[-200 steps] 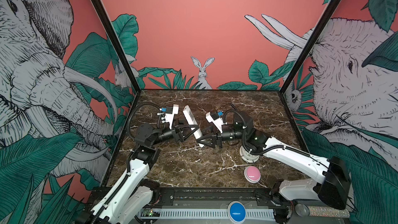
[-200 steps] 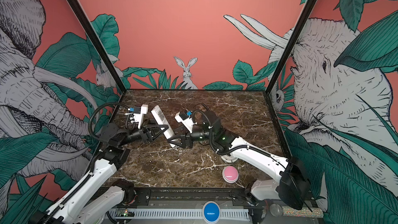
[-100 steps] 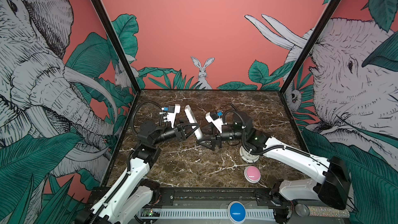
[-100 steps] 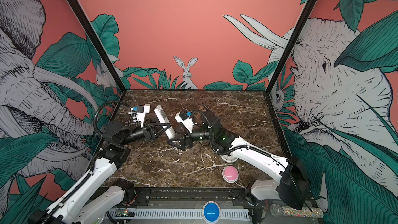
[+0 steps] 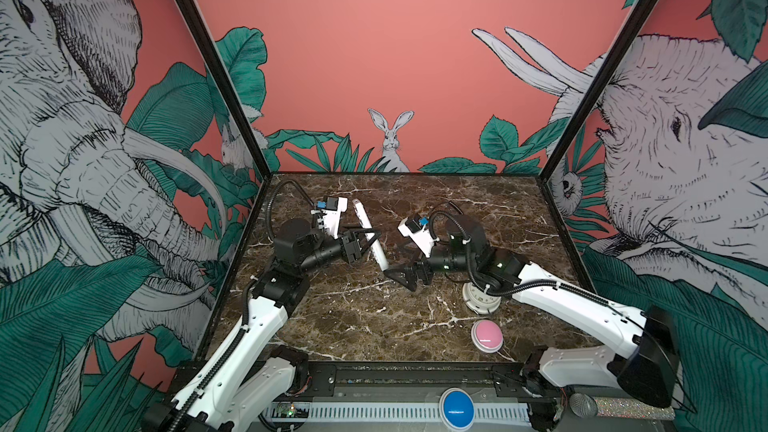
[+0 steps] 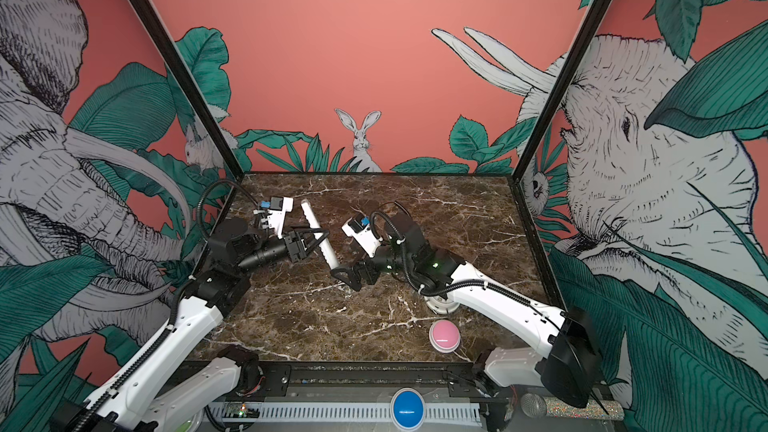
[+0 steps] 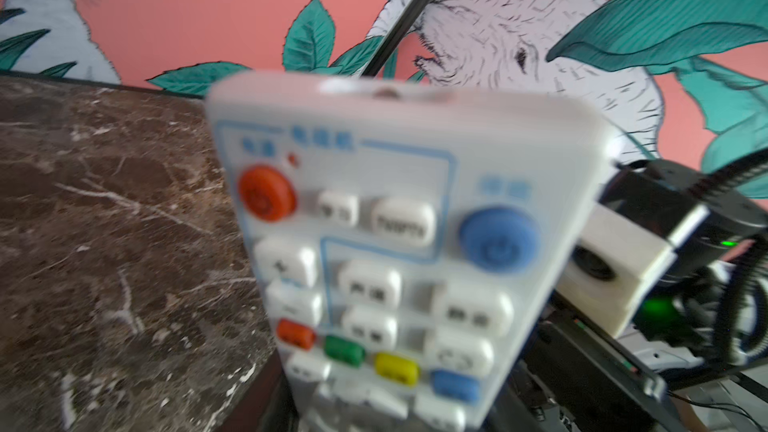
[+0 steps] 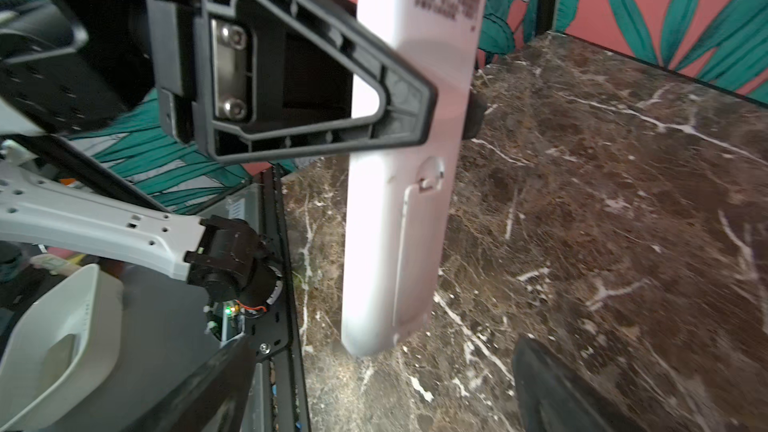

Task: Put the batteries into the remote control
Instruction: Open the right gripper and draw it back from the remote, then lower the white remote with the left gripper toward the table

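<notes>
The marbled bench (image 5: 353, 317) lies well below both sets of jaws, and no batteries show on it in either top view. The left gripper (image 5: 371, 238) has its jaws closed narrow across the middle of the remote control (image 5: 360, 211). It holds the remote clear of the bench and tilted, with the coloured-button end above the jaws and the other end hanging below them. The right gripper (image 5: 404, 275) hovers just beside that lower end, jaws spread wide with nothing between them. In the right wrist view the remote's plain back faces those open jaws. The battery cover (image 8: 415, 251) sits shut, its small latch (image 8: 430, 178) just below the left jaws' grip.

The step in hand looks like passing the remote from the right gripper to the left. Next, the right jaws would need to come in on the latch and work the cover off toward the free end while the left jaws hold firm. After that, the batteries have to be found.
</notes>
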You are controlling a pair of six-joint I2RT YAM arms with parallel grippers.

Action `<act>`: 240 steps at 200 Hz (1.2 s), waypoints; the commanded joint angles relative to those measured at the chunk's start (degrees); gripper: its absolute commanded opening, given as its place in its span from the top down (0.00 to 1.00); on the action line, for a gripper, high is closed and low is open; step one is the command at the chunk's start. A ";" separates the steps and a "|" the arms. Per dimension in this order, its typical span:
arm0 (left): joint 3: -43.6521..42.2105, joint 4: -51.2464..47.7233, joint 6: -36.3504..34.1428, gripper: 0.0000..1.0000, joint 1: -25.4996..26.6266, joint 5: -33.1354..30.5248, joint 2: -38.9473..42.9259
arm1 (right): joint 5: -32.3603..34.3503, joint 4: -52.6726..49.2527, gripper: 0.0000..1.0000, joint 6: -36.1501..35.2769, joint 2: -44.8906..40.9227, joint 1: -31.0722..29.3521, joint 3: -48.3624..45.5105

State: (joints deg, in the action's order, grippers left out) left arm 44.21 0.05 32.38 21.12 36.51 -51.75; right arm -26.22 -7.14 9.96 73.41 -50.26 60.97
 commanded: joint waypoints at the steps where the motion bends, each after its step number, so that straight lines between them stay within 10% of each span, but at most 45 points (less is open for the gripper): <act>1: 5.16 -13.25 -5.72 1.00 0.10 -6.44 -2.21 | 10.08 -7.01 0.01 -3.54 -1.59 -0.19 2.60; 68: 14.76 -34.30 -10.25 1.00 0.29 -14.70 -10.47 | 27.14 -14.56 0.01 -4.25 -1.85 -0.07 3.06; 240: 16.71 -47.53 -5.80 1.00 8.96 -37.40 -24.95 | 30.62 -14.66 0.01 -3.21 -0.15 0.07 0.29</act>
State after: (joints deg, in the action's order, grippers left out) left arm 61.30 -46.02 25.08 28.97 2.46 -76.25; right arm 3.92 -22.17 6.83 72.86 -50.26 61.98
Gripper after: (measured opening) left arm 0.512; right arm 0.990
